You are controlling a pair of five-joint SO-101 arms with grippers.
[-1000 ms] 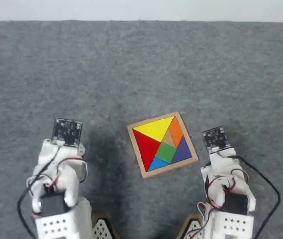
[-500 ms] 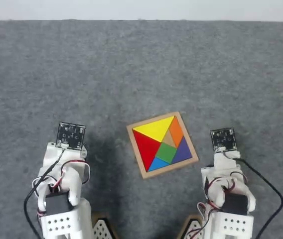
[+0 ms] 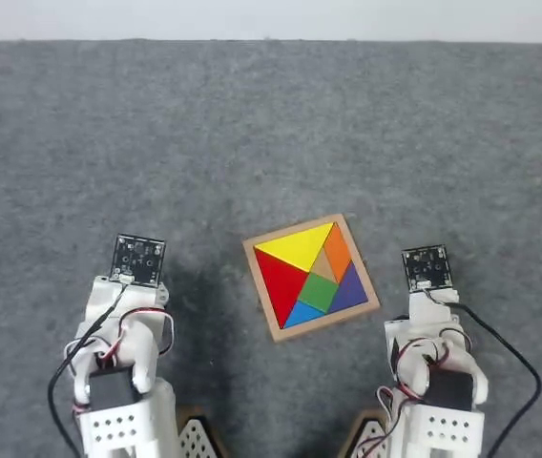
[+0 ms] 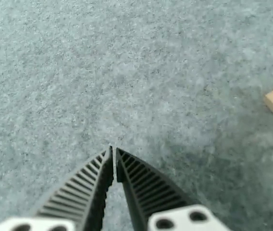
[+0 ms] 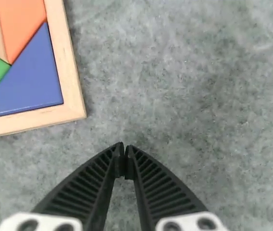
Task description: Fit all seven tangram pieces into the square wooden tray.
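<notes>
The table cover (image 3: 252, 124) is grey cloth, felt-like, with a rough, fuzzy, matt nap. The tray (image 5: 70, 67) is pale bare wood, smooth and matt, with faint grain on its rim. The purple piece (image 5: 31, 82) and its coloured neighbours are smooth, with flat matt paint. The tan piece (image 3: 323, 265) looks like unpainted wood. The left gripper (image 4: 114, 150) and the right gripper (image 5: 125, 147) are black matt plastic, ribbed, on white plastic mounts.

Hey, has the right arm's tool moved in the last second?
Yes. In the high view the right tool turned a little, beside the wooden tray, which stayed put; then it stopped.
</notes>
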